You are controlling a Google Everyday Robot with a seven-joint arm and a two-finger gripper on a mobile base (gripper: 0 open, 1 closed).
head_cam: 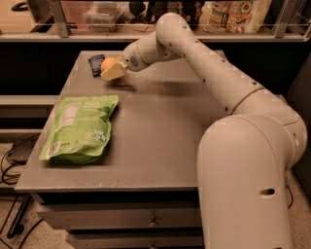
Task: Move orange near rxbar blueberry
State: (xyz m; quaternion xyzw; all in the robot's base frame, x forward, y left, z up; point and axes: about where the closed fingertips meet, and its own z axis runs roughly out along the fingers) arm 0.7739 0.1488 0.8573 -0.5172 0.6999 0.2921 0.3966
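Observation:
The orange [108, 63] is a small round fruit in my gripper [112, 69], which is opening around it a little above the grey table [160, 126] at the far left. The rxbar blueberry [95, 63], a flat dark navy wrapper, lies on the table's far left corner, just left of the orange and partly hidden behind it. My arm [194, 53] reaches across from the right.
A large bright green pouch [80, 127] lies flat on the table's left side, nearer the front. A shelf with boxes and packages [233, 14] runs behind the table. Cables [12, 160] lie on the floor at left.

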